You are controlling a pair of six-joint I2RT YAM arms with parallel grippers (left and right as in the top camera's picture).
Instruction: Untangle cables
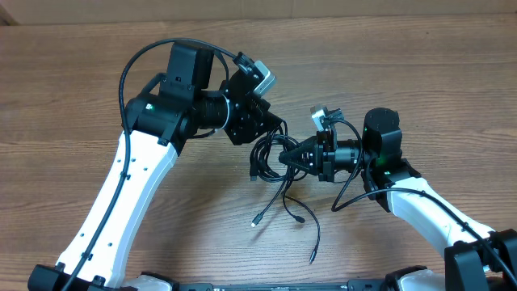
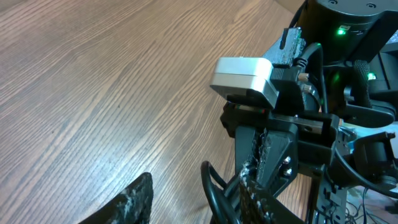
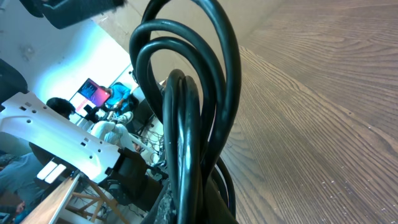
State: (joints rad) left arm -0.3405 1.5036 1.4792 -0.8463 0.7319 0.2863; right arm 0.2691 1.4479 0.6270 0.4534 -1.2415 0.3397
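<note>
The right claw (image 1: 287, 158) was closed tight on the cables (image 3: 186, 124) (a looped bunch). The left claw (image 2: 193, 208) stood partly open, one loop between its jaws.

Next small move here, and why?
Probably close the left gripper on the cable loop sitting between its open jaws. The right gripper already pinches the cables, so a second grip would let the arms pull apart.
</note>
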